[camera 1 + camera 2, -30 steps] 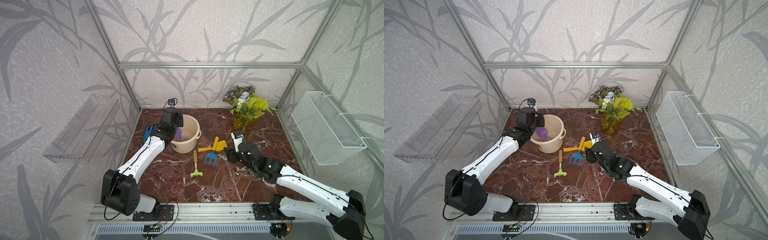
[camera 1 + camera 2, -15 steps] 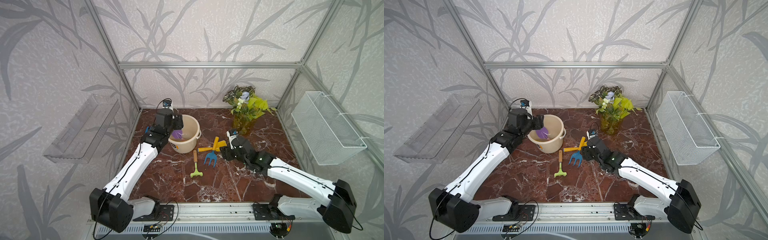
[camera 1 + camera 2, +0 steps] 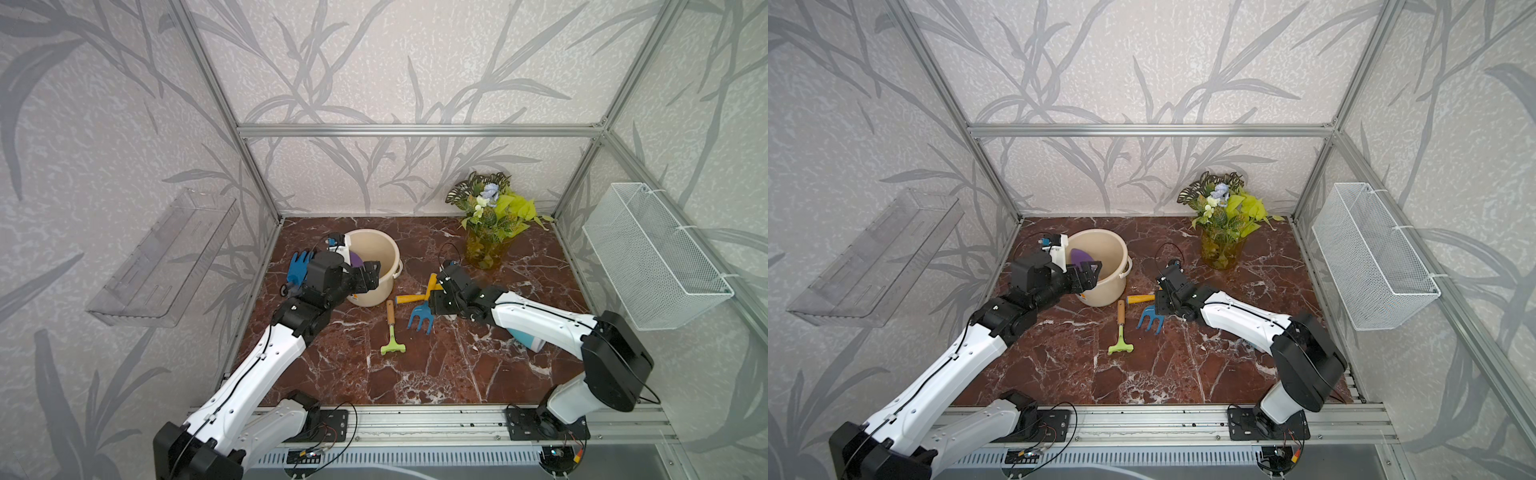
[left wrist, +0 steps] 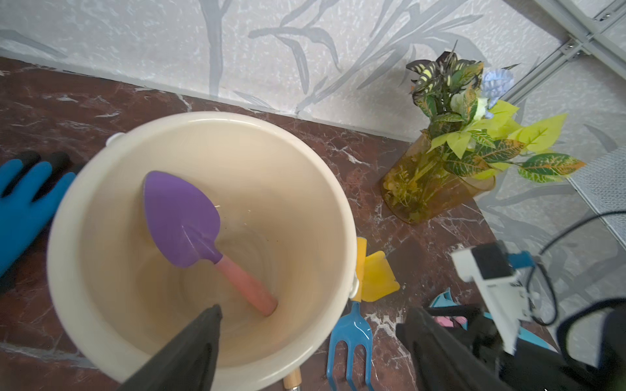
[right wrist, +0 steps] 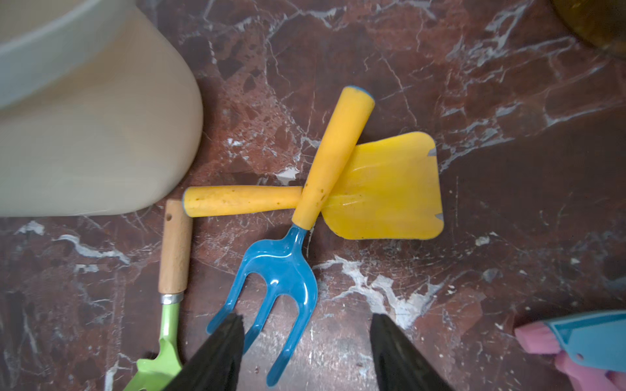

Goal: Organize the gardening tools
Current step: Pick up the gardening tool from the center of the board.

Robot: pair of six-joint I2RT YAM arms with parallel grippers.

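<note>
Down on the marble table (image 3: 415, 374), a blue glove (image 3: 300, 266) lies at the far left beside a cream bucket (image 3: 376, 297). The left hand (image 4: 311, 313) hovers at the bucket's rim, its fingers spread wide and gripping nothing. One finger is over the inside and the other is outside the wall. The purple trowel (image 4: 183, 220) rests inside the bucket, blade up against the wall and pink handle on the bottom. Just right of the bucket lie the green rake (image 3: 390, 328), the yellow scoop (image 5: 382, 186) and the blue fork (image 5: 281, 270), whose handle crosses the scoop's. The right hand (image 5: 305, 318) hangs above the fork's tines, fingers apart and empty. The spray bottle (image 3: 528, 341) lies partly hidden under the right arm, and a leafy plant (image 3: 490, 216) stands at the back.
</note>
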